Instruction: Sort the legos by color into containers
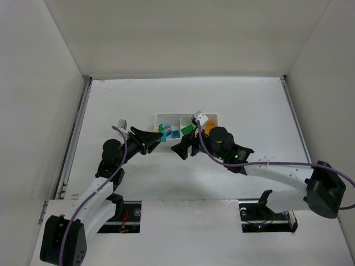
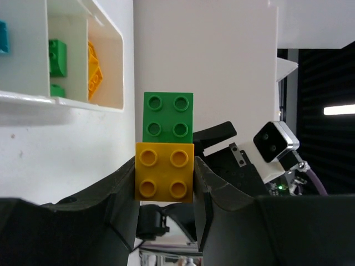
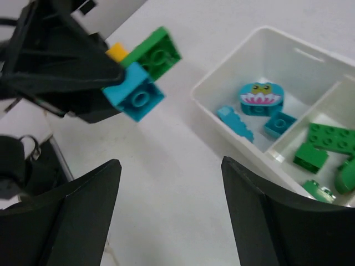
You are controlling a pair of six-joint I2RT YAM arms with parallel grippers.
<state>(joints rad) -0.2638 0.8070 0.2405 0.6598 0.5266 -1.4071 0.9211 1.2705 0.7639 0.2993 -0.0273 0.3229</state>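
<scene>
Left tool [image 2: 165, 183] is pinched narrow on a yellow brick [image 2: 165, 173], with a finger on each side. The yellow brick is stuck to a green brick [image 2: 168, 116] and, in the right wrist view, to a teal brick [image 3: 136, 97]. It is one mixed-colour clump, held up just off the teal-end corner of the white three-compartment tray [image 3: 224, 60], not over any compartment.

Judgement: the clump is not dropped in because its three colours belong in three different compartments, so it has to be pulled apart first.

Right tool [image 3: 169, 163] is wide, holds nothing and points at the clump, with the teal brick facing it. It is near but not touching. It looks staged to grab the teal or green end while the left tool anchors the yellow.

The tray sits on the tabletop [image 1: 249, 105], just beyond both tools.
- Compartment nearest the clump: a teal round piece with a cartoon face [image 3: 260, 95] plus small teal bricks [image 3: 280, 123].
- Middle compartment: green bricks [image 3: 327, 138].
- Compartment farthest from the clump: orange-yellow bricks [image 2: 94, 69].

Judgement: sorting is far along and the clump is the step in hand. The risk is that an off-axis pull makes the yellow brick slip in the pinch, or a freed brick falls outside the tray.
</scene>
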